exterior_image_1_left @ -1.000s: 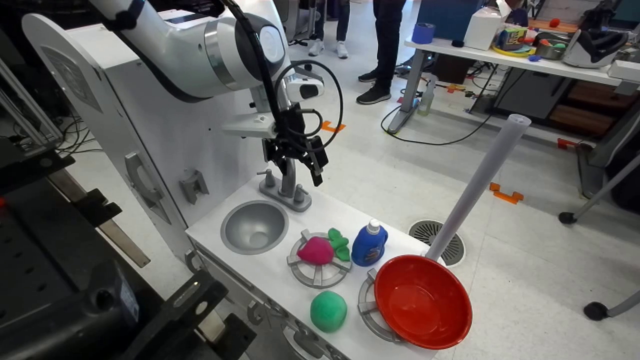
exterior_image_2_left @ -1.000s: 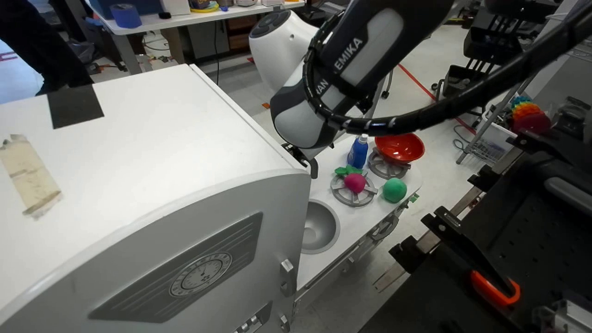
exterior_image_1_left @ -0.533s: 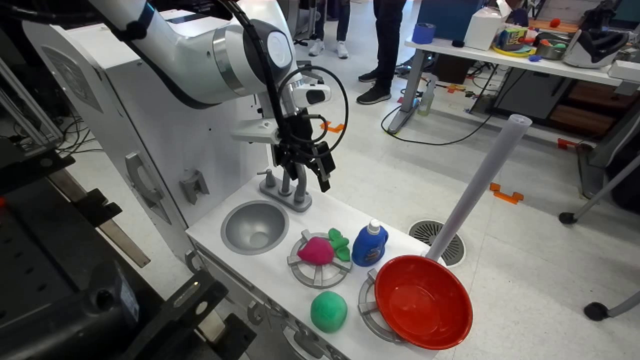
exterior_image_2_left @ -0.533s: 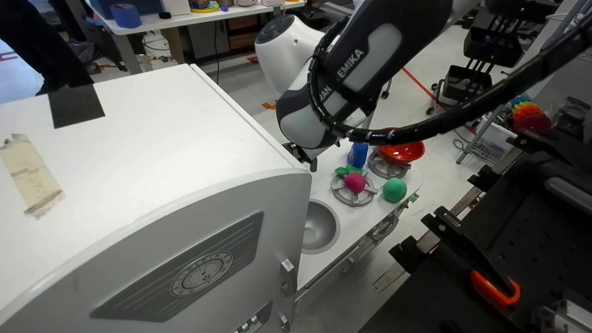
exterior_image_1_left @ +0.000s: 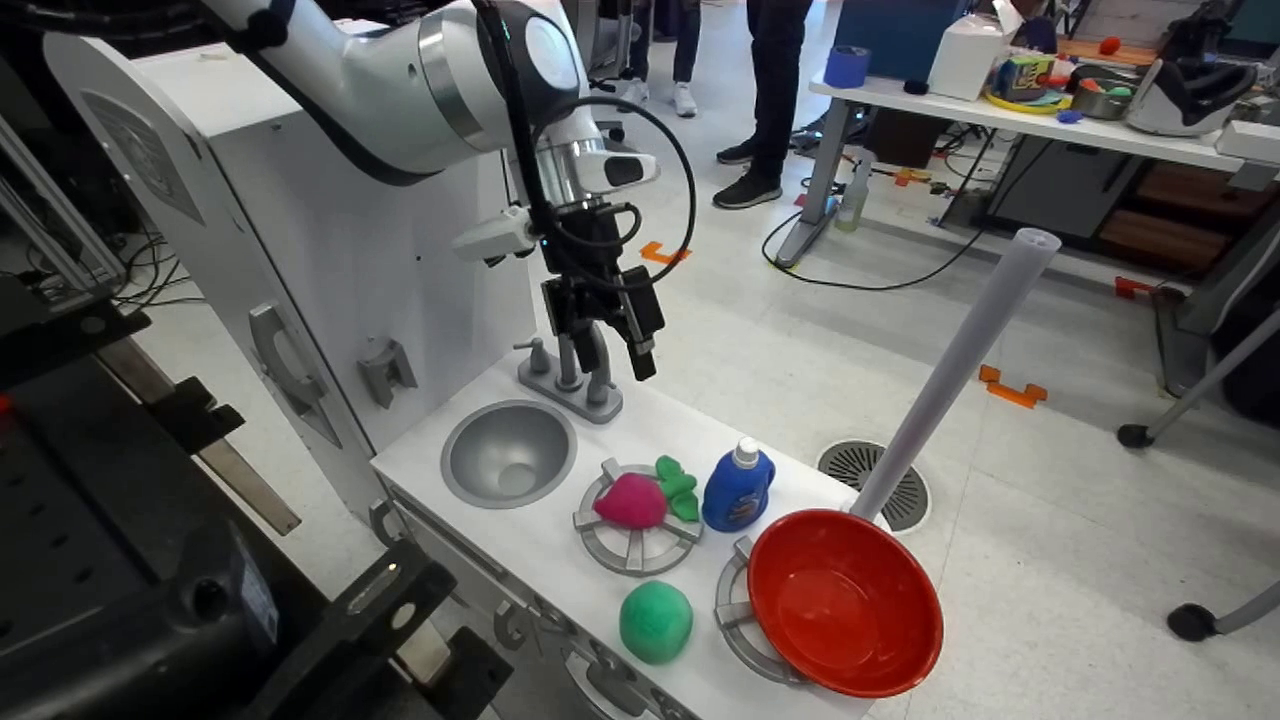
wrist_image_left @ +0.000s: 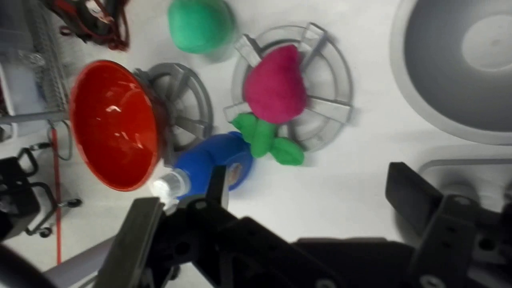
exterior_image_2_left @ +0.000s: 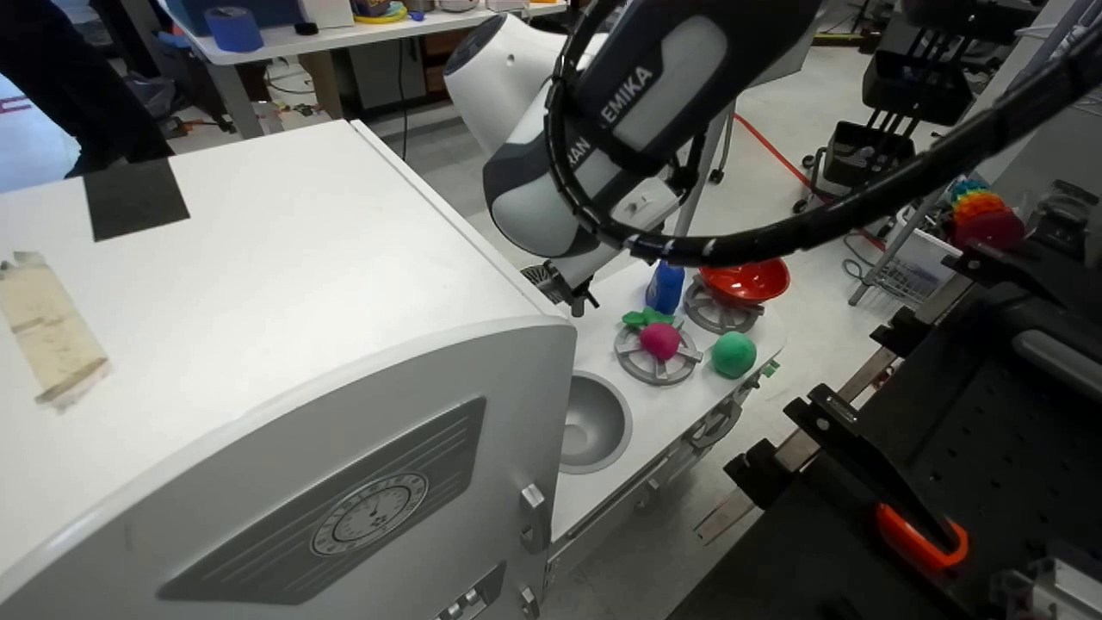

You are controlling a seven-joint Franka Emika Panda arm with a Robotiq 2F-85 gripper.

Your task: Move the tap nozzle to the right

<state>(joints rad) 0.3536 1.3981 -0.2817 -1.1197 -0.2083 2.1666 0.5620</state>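
The tap nozzle (exterior_image_1_left: 567,365) is a grey curved pipe on a grey base (exterior_image_1_left: 545,383) with small side handles, behind the sink. Its spout end is turned to the right, over the right handle, and partly covered by a finger. My gripper (exterior_image_1_left: 617,364) is open at the nozzle, with one finger in front of it and one to its right. I cannot tell whether they touch. In the wrist view the gripper (wrist_image_left: 308,176) has nothing between its fingers, and the tap base is partly seen at the right edge. The nozzle is hidden in an exterior view where the gripper (exterior_image_2_left: 578,303) shows.
The round sink basin (exterior_image_1_left: 470,465) lies in front of the tap. A pink toy vegetable (exterior_image_1_left: 632,500) sits on a burner beside a blue bottle (exterior_image_1_left: 738,490). A green ball (exterior_image_1_left: 656,622) and a red bowl (exterior_image_1_left: 850,600) stand farther right. A white cabinet (exterior_image_1_left: 350,270) rises left of the tap.
The nozzle's spout has swung to the right over the right handle. My gripper moved right, then slightly back left, and it now points more steeply down. It has stayed open.
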